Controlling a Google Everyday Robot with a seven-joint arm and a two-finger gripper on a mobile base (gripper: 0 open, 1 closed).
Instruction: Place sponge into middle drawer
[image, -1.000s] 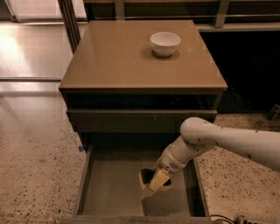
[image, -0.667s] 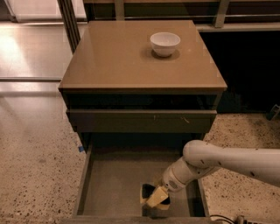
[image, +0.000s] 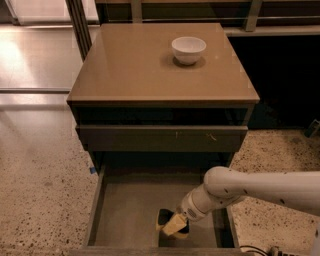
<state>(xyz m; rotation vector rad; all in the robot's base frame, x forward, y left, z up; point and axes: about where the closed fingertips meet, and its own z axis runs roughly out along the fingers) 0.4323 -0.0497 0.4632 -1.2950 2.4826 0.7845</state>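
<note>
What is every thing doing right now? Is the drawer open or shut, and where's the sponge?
middle drawer: pulled open.
sponge: gripped, tilted, low inside the middle drawer near its front.
gripper: down inside the middle drawer, shut on the sponge.
white bowl: upright on the cabinet top.
upper drawer: closed.

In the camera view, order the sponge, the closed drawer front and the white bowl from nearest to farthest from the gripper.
1. The sponge: right at the gripper, low inside the open middle drawer, near its front edge.
2. The closed drawer front: above and behind the gripper.
3. The white bowl: farthest, at the back right of the cabinet top.
</note>
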